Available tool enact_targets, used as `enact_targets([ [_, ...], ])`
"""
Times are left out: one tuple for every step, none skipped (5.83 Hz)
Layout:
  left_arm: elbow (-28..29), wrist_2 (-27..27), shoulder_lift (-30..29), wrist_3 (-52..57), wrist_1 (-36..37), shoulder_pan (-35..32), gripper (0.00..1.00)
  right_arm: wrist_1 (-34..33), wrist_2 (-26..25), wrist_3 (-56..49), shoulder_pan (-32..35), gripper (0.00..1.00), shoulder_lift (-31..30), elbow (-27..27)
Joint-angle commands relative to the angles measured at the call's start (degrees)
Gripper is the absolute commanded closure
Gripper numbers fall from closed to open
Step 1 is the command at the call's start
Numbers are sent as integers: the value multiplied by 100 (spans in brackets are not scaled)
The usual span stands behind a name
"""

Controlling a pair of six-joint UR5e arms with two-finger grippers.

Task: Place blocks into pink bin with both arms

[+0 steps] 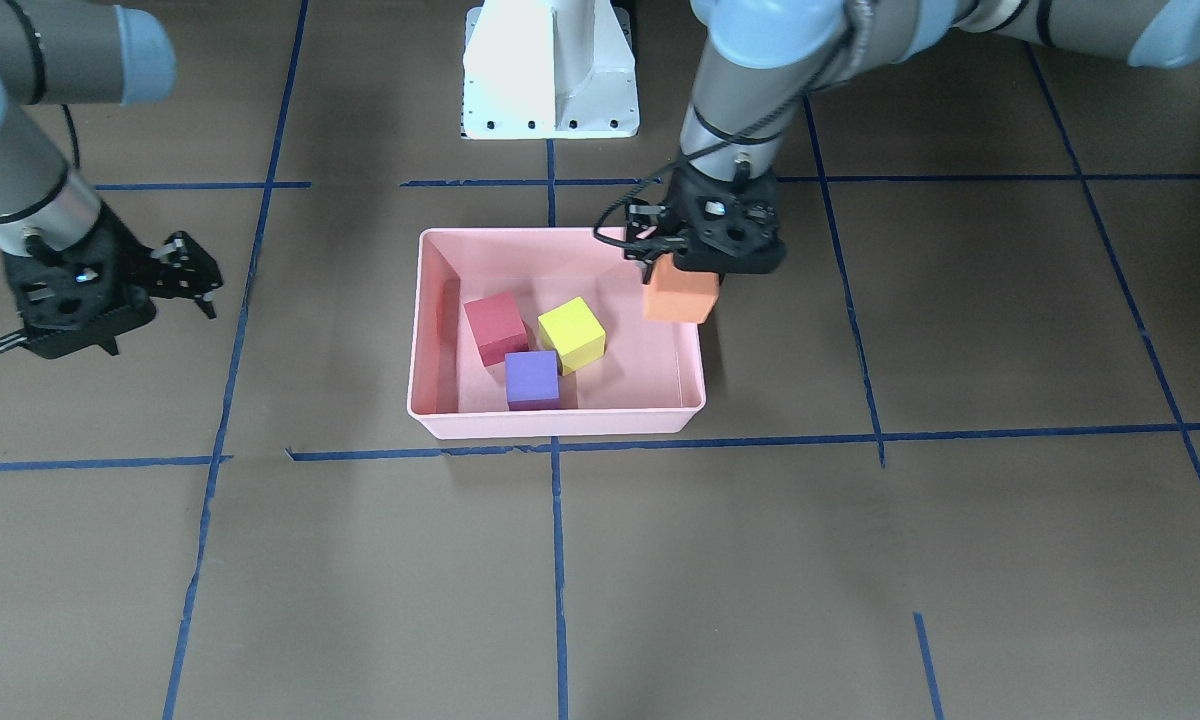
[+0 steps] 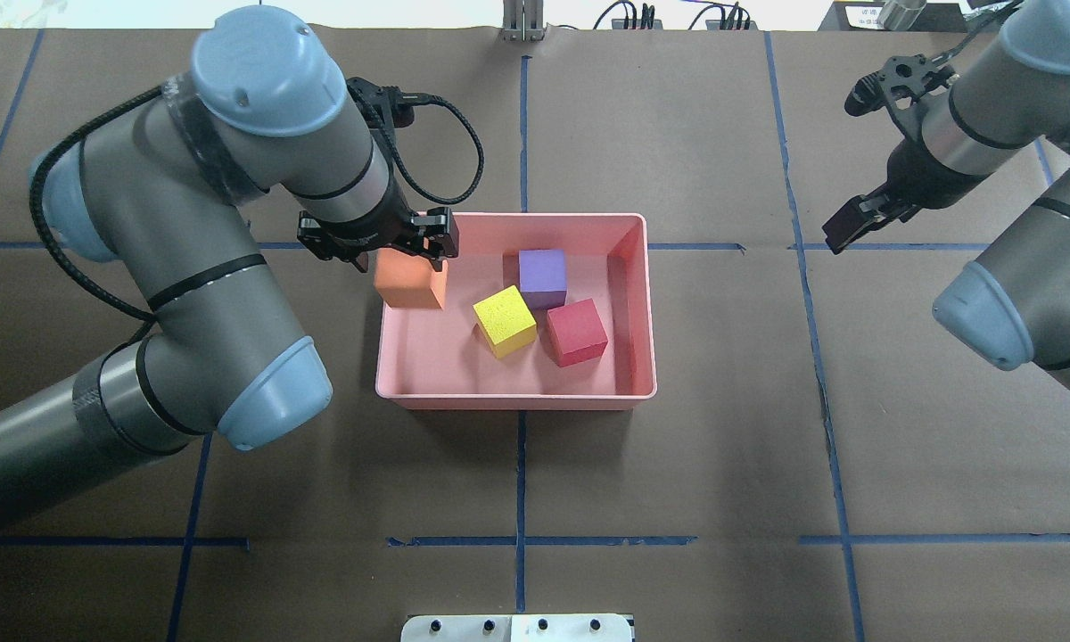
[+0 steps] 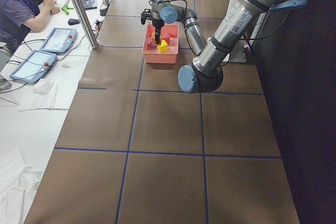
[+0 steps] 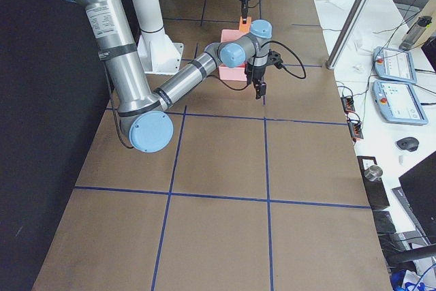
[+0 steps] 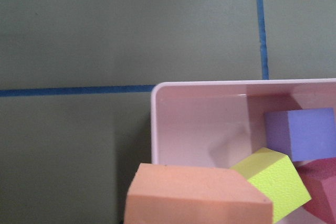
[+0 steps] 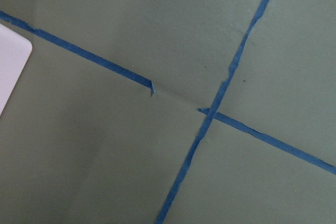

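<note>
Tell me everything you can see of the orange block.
The orange block is a matte, foam-like cube with plain faces and no visible damage. The left gripper is opening around its upper part and is releasing it roughly upright in the air over the pink bin's left wall. Only the fingers touch it. It hangs apart from the yellow block, its nearest neighbour inside.

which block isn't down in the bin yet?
The orange block: the left pincer is releasing it in the air over the pink bin's rim. The red block, purple block and yellow block lie inside on the bin's floor.
</note>
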Motion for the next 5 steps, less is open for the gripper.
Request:
enact_targets([
  [-442, 121, 351, 219, 26, 52, 0, -3, 24, -308, 177, 0, -325, 148],
  [-958, 104, 938, 1067, 69, -131, 0, -3, 189, -657, 386, 0, -527, 158],
  [-1042, -392, 1301, 2015, 70, -576, 0, 6, 486, -1382, 823, 0, -869, 158],
  [-1043, -885, 1783, 3321, 96, -1207, 0, -3, 681, -2277, 1332, 0, -1281, 158],
  [-982, -1159, 2223, 4509, 96, -1849, 0, -3, 718, -3078, 1833, 0, -1738, 149],
])
